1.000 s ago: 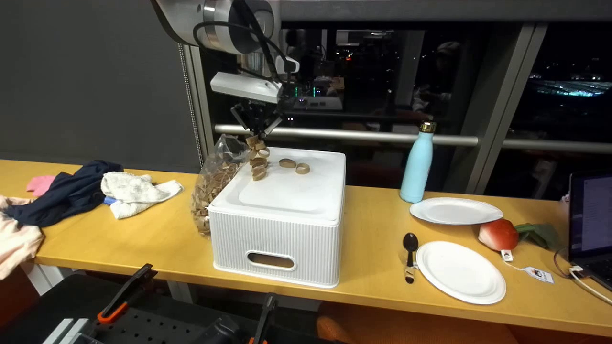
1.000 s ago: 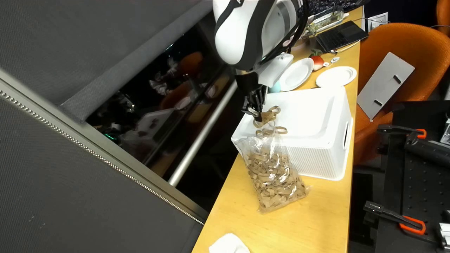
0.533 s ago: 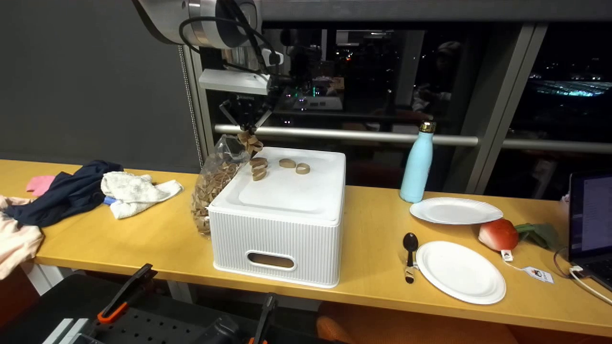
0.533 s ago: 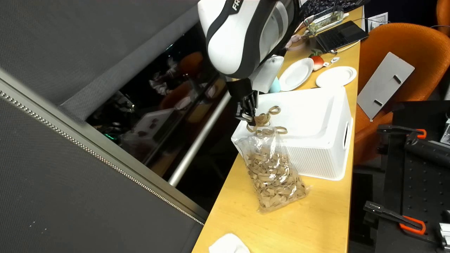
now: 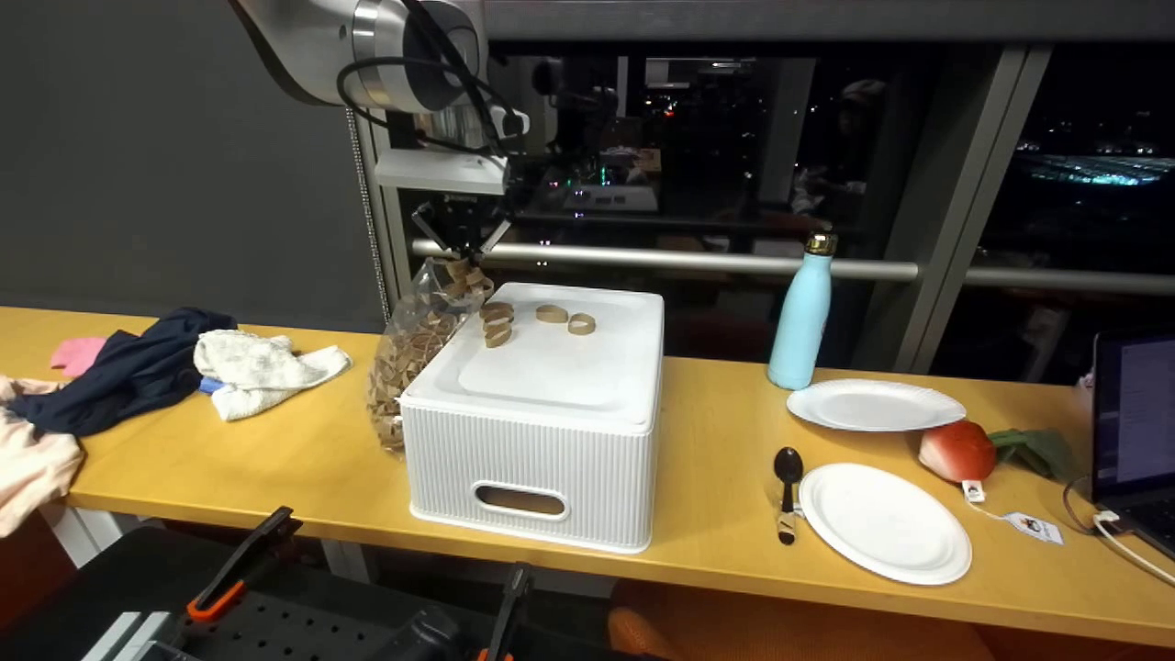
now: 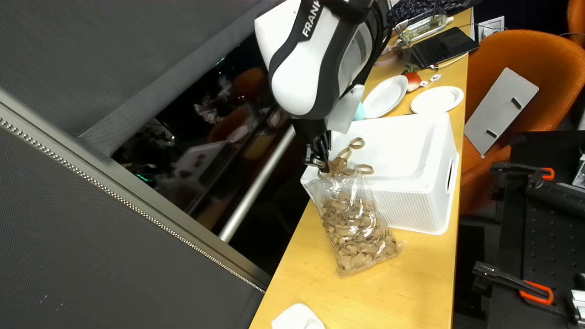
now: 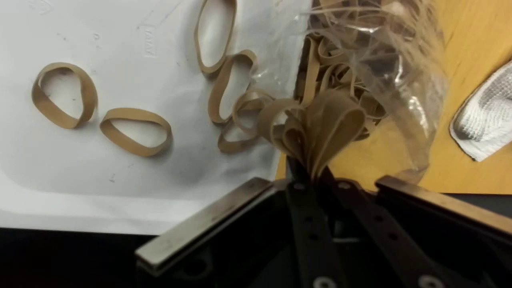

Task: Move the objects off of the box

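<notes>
Several bands in jaws near box edge

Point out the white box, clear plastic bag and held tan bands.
White box (image 5: 532, 452), in an exterior view: its ribbed wall.
Clear plastic bag (image 6: 354, 226), in an exterior view: middle of its wall.
Held tan bands (image 7: 326, 124), in the wrist view: a broad loop.

White arm with black stripes, FRANK lettering, black cable, dark claw.
</notes>
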Robot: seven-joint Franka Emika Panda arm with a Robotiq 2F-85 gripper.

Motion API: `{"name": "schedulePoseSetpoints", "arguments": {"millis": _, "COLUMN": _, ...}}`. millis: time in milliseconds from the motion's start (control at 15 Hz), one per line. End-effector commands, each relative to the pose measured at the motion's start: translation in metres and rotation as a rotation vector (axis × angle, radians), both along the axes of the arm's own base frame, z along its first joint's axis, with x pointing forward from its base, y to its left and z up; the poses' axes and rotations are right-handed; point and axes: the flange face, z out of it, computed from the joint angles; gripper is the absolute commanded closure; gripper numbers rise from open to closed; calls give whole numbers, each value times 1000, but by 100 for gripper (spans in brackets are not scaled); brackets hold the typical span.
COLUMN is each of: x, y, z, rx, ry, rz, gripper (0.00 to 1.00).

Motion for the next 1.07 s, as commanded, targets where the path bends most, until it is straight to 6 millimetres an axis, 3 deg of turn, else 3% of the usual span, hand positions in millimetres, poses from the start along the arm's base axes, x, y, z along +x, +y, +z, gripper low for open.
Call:
{"name": "schedulePoseSetpoints", "arguments": {"millis": 0, "x": 5, "y": -3, "z": -9, "rx": 10, "ry": -28, "rz": 19, "gripper": 98}}
{"name": "schedulePoseSetpoints", "arguments": {"millis": 200, "x": 9, "y": 4, "z": -18, "rx": 20, "ry": -32, "rz": 45, "gripper": 98}}
{"name": "schedulePoseSetpoints", "arguments": {"millis": 600, "x": 4, "y": 44, "z": -24, "rx": 78, "ry": -15, "rz": 118, "gripper": 98}}
{"name": "schedulePoseSetpoints", "arguments": {"millis": 1000, "x": -8, "y": 47, "z": -28, "rx": 119, "ry": 26, "rz": 81, "gripper": 98}}
